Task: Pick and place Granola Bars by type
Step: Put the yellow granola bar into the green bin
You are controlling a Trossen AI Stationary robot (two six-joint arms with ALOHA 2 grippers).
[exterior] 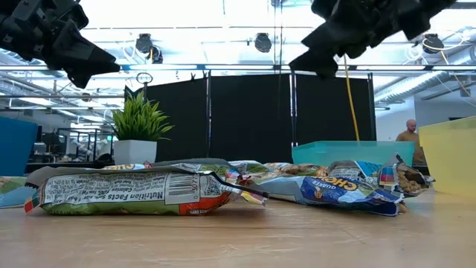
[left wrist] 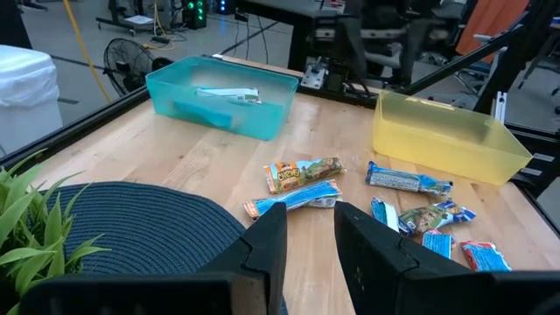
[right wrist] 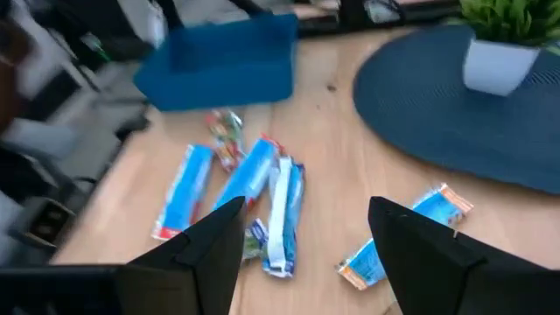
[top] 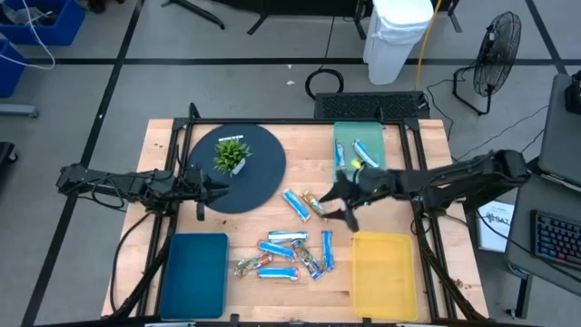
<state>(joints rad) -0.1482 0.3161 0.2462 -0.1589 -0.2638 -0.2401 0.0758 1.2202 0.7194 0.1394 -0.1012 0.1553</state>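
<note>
Granola Bars (top: pixel 292 252) mid-table, right gripper (top: pixel 342 206) above (jaws spread, empty), left gripper (top: pixel 211 189) likewise over mat (top: pixel 263 177).

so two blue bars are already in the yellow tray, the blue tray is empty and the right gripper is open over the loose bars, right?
Not quite: the two blue bars lie in the teal tray, not the yellow tray, which is empty in the high view. The rest holds: the blue tray is empty, and the right gripper is open above the loose bars.
</note>
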